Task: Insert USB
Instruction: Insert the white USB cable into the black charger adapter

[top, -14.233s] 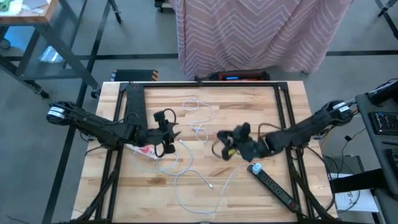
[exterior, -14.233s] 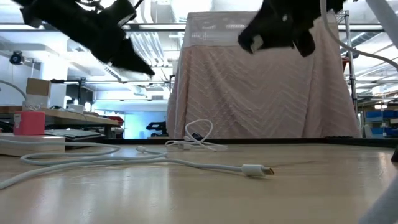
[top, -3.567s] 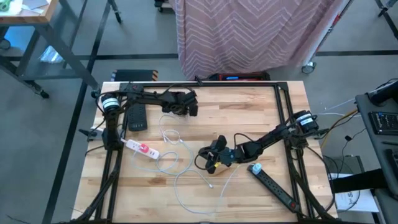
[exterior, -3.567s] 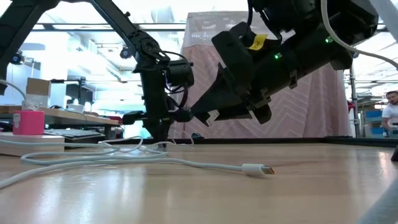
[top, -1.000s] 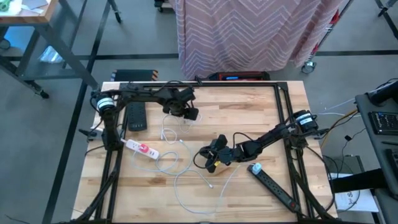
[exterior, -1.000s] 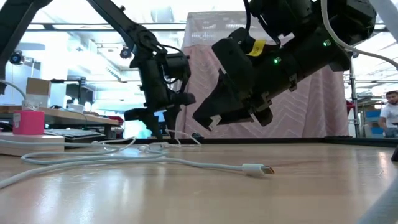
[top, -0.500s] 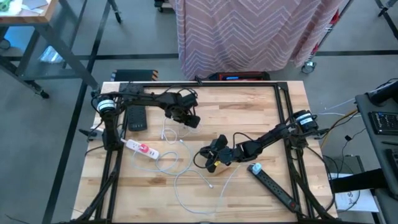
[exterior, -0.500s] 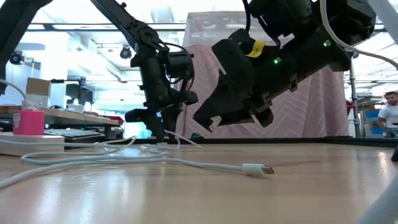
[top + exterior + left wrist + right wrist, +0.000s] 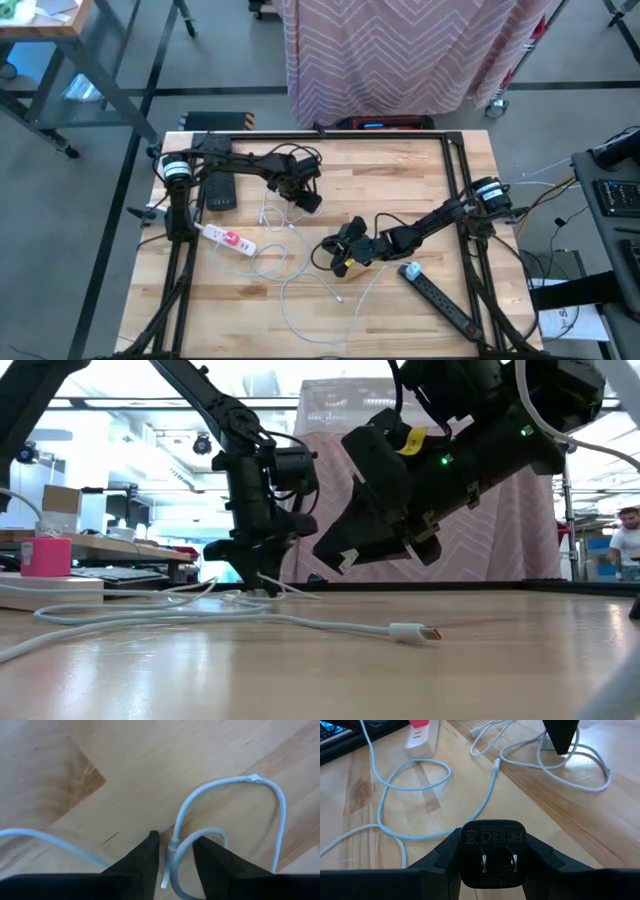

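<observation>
The right pincer (image 9: 492,870) clamps the charger (image 9: 492,852) above mid-surface, port presented for insertion. The left pincer (image 9: 175,857), narrowly parted, straddles the white cable (image 9: 227,785) toward the far edge, ready to grasp.

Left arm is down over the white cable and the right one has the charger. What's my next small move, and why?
Probably close the left gripper on the white cable. Its jaws stand open with the cable's plug end between them, low over the table. The right gripper already holds the black charger, prongs toward the camera, so the cable end needs grasping before mating.
</observation>
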Available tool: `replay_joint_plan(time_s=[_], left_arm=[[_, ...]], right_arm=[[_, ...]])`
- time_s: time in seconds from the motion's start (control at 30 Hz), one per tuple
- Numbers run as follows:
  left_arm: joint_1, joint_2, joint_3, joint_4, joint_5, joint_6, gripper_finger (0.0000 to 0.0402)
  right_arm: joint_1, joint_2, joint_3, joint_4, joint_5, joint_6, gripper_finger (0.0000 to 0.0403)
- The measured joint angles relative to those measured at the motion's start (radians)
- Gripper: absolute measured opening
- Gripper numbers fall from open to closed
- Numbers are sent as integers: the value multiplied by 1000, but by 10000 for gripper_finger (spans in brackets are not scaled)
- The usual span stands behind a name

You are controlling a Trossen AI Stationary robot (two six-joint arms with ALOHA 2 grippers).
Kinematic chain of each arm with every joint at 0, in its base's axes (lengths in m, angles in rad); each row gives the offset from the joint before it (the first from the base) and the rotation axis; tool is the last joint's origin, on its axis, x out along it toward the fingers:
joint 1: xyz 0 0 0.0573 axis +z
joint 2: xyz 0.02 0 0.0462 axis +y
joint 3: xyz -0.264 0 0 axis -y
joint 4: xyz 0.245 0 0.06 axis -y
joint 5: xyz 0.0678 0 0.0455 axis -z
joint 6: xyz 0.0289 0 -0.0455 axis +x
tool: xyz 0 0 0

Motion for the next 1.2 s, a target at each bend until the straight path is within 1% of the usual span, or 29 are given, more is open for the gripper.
replay_joint_plan(time_s=[0.07, 0.17, 0.2, 0.33, 0.43, 0.5, 0.57, 0.67, 0.77, 0.83, 0.9, 1.0, 1.13, 1.2], left_arm=[[-2, 1, -1, -8, -1, 21, 85], [-4, 2, -1, -19, -14, 51, 24], [-6, 2, -2, -22, -19, 61, 15], [-15, -18, -3, -18, -30, 135, 9], [-25, -60, -10, -18, -81, 189, 6], [-30, -118, -12, 1, -120, 232, 4], [-36, -201, -16, 64, -164, 278, 3], [-43, -337, -86, 221, -185, 341, 2], [-45, -499, -223, 438, -163, 364, 2], [-41, -607, -334, 660, -130, 378, 1], [-34, -695, -451, 881, -54, 381, 1], [-34, -787, -592, 1175, 38, 375, 1], [-32, -877, -726, 1440, 112, 390, 0], [-33, -904, -780, 1561, 153, 401, 0]], right_arm=[[0, 0, 0, 0, 0, 0, 131], [0, 0, 0, 0, 4, 0, 131], [0, 0, 0, 0, 4, 0, 131], [1, 0, 0, 0, 11, -7, 131], [10, -5, 0, 2, 36, -42, 131], [17, -22, 0, 15, 46, -98, 131], [25, -52, 4, 18, 82, -154, 131], [26, -90, 15, 23, 149, -248, 131], [24, -119, 32, 35, 219, -335, 131], [23, -130, 48, 63, 269, -420, 131], [20, -133, 64, 113, 291, -543, 131], [4, -138, 112, 154, 293, -692, 131], [-5, -147, 198, 153, 292, -906, 131], [-5, -148, 251, 158, 265, -991, 131]])
